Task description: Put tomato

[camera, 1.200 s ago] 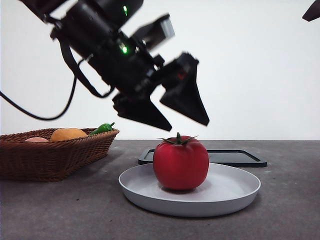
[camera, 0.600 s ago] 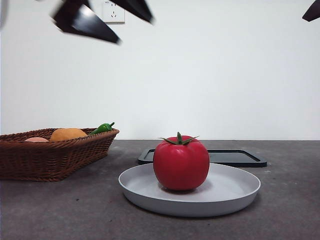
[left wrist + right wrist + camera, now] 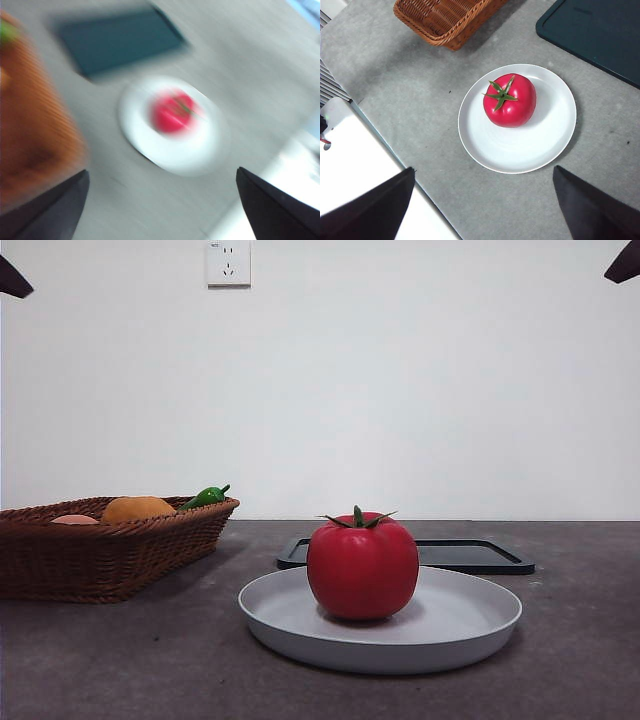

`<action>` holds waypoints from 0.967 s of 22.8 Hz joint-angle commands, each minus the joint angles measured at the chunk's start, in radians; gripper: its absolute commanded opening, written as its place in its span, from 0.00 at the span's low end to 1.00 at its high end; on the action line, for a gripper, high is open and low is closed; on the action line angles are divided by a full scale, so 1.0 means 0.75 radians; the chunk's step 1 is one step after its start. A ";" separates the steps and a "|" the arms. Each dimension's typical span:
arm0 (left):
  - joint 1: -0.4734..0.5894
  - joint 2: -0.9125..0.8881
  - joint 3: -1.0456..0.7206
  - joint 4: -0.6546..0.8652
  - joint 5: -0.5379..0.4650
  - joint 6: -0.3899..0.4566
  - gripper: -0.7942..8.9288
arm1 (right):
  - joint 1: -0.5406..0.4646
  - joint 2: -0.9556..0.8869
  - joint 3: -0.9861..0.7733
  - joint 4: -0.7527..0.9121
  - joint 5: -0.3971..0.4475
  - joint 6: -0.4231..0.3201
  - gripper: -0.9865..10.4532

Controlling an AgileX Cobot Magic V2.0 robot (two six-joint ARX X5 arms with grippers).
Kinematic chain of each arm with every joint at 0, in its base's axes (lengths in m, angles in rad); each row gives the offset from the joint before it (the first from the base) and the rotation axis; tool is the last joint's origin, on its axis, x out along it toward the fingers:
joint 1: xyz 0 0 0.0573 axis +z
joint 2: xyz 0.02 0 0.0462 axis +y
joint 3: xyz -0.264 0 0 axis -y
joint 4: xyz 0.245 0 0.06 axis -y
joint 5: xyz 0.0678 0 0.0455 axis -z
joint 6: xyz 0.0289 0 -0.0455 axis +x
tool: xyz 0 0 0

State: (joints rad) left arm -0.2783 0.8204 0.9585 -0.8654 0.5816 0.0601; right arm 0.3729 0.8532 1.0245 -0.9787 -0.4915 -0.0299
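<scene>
Grey matte tabletop (image 3: 120, 660) is seen nearest, bare at the front edge. On it, a round pale grey shallow plate (image 3: 450, 635) is set, and the glossy red round toy tomato (image 3: 362, 565) with a dark green spiky calyx is seated upright on the plate, slightly off its centre toward the basket side. Just behind the plate, a flat black rectangular tray (image 3: 480, 555) is laid on the table, apart from the plate as the right wrist view shows. To the side, a brown woven wicker basket (image 3: 100, 555) is placed; an orange round fruit (image 3: 137, 508), a small green pepper (image 3: 205, 496) and a pale pink item are held in it. Farthest, a white wall with a white socket plate (image 3: 228, 262) is seen. Left gripper (image 3: 160, 210) is held high above the table, jaws spread wide, nothing between them; its picture is motion-blurred. Right gripper (image 3: 482, 207) is likewise held above the table, jaws wide apart, nothing gripped. Only black tips are shown at the front view's top corners.
</scene>
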 commanded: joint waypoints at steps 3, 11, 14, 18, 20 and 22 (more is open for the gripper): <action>-0.006 -0.007 0.018 -0.136 0.133 0.077 0.56 | 0.007 0.012 0.028 0.010 0.003 -0.006 0.47; -0.006 -0.008 0.018 -0.137 0.133 0.084 0.56 | 0.008 0.020 0.028 0.019 0.002 -0.004 0.47; -0.006 -0.008 0.018 -0.135 0.133 0.083 0.56 | 0.008 0.045 0.028 0.040 0.001 0.007 0.47; -0.006 -0.008 0.018 -0.123 0.133 0.083 0.56 | 0.030 0.117 0.028 0.110 0.002 0.022 0.47; -0.006 -0.008 0.018 -0.119 0.133 0.083 0.56 | 0.052 0.170 0.028 0.160 0.002 0.026 0.47; -0.006 -0.008 0.018 -0.117 0.133 0.083 0.56 | 0.079 0.227 0.028 0.212 0.003 0.026 0.47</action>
State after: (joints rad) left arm -0.2794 0.8104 0.9585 -0.9638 0.6765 0.1085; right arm 0.4206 1.0008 1.0260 -0.8371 -0.4904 -0.0212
